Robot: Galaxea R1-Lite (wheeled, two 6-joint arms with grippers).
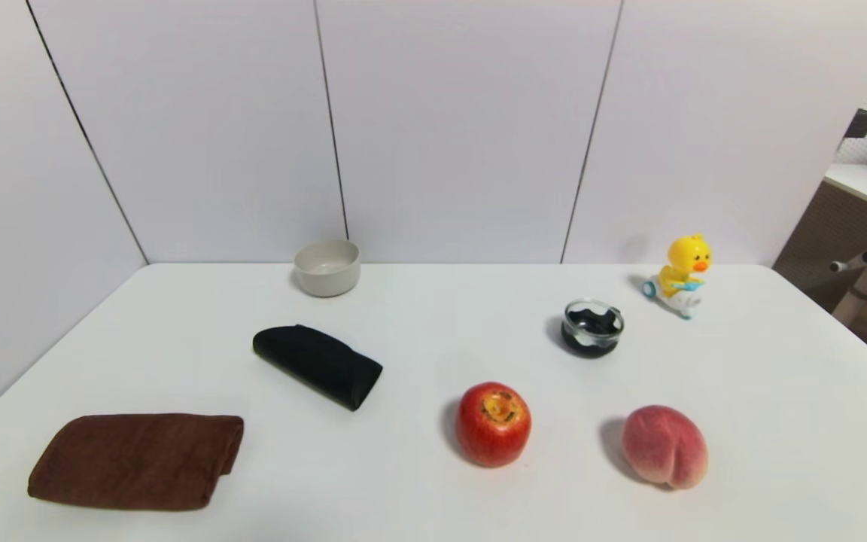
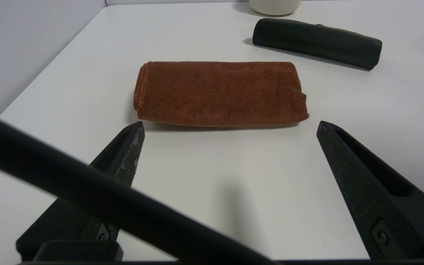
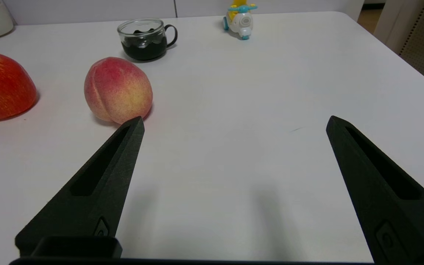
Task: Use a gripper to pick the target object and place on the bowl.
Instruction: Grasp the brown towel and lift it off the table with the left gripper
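The reddish-brown folded towel (image 1: 136,460) lies flat at the table's front left; in the left wrist view the towel (image 2: 219,94) sits just beyond my jaw tips. My left gripper (image 2: 230,127) is open and empty, short of the towel and above bare table. The off-white bowl (image 1: 327,267) stands empty at the back by the wall; its base shows in the left wrist view (image 2: 274,6). My right gripper (image 3: 234,123) is open and empty over bare table, with the peach (image 3: 117,89) beside one fingertip. Neither gripper shows in the head view.
A black folded case (image 1: 318,365) lies between towel and bowl. A red apple (image 1: 493,424) and a peach (image 1: 664,446) sit front centre-right. A glass cup with dark contents (image 1: 592,327) and a yellow duck toy (image 1: 679,284) stand at the back right.
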